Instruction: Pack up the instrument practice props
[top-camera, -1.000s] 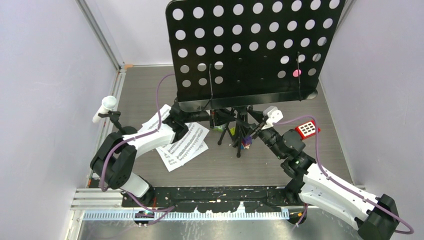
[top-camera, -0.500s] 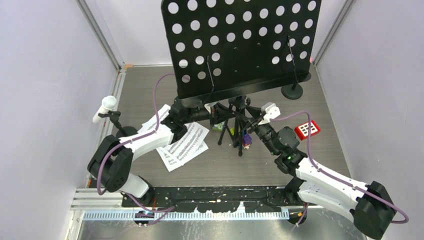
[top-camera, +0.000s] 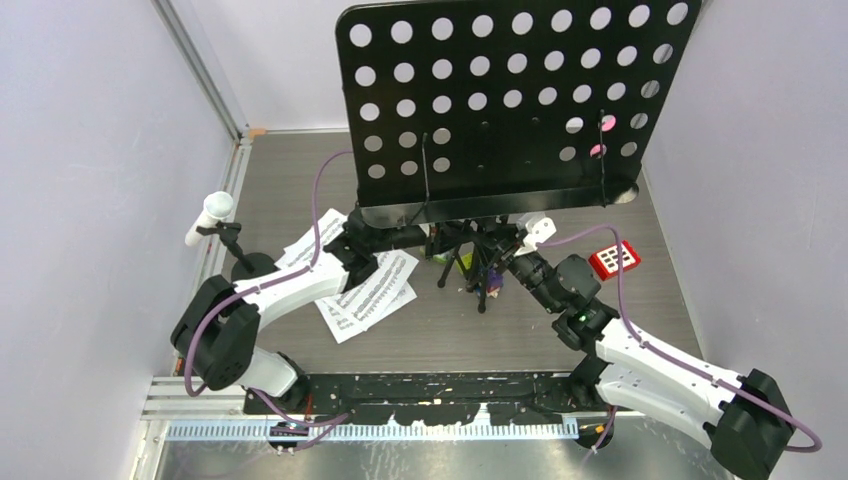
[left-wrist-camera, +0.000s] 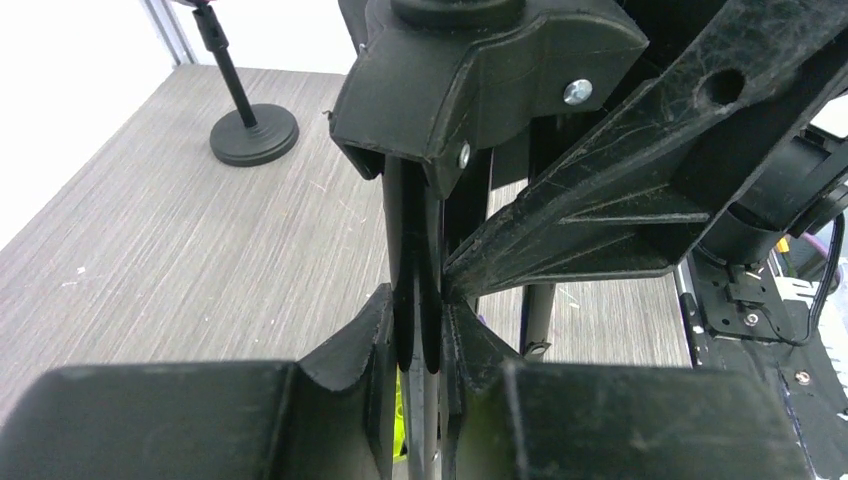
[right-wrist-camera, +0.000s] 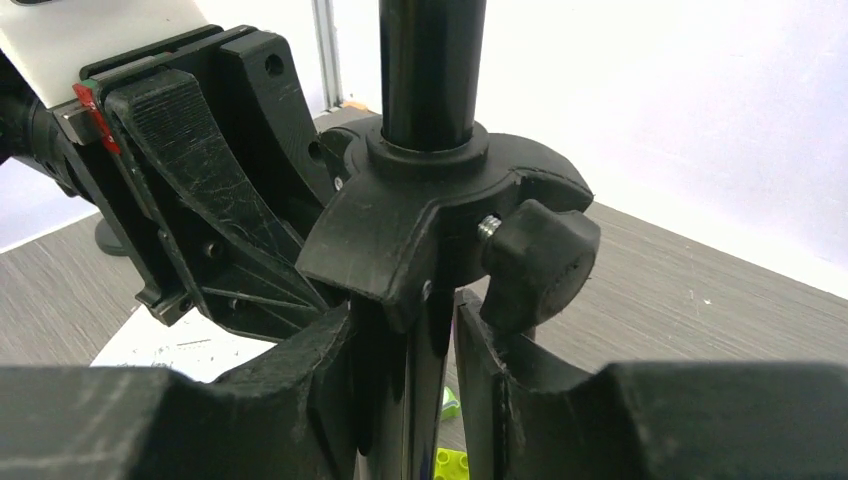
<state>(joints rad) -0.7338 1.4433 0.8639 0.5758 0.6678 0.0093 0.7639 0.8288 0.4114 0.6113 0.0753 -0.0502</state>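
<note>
The black perforated music desk (top-camera: 510, 100) stands upright on its tripod legs (top-camera: 470, 272) in mid-table. My left gripper (top-camera: 425, 238) (left-wrist-camera: 415, 310) is shut on the stand's pole and folded struts just under the collar (left-wrist-camera: 470, 70). From the opposite side my right gripper (top-camera: 497, 252) (right-wrist-camera: 405, 320) straddles the same pole below the collar (right-wrist-camera: 440, 210) and its knob (right-wrist-camera: 540, 260); its jaws are narrowly open, with a sliver of gap on one side. White sheet-music pages (top-camera: 365, 290) lie under the left arm. A white microphone (top-camera: 210, 215) sits on its mount at the left. The pink microphone (top-camera: 607, 124) shows through the desk's holes.
A small red keypad (top-camera: 614, 259) lies right of the stand. Toy blocks, purple (top-camera: 490, 285) and green (right-wrist-camera: 450, 462), sit among the tripod legs. A black round mic mount base (left-wrist-camera: 253, 133) stands at the back. Walls close in on both sides.
The music desk swung left, then back to the right. My right gripper's jaws narrowed around the pole and that arm edged in. My left grip is unchanged.
</note>
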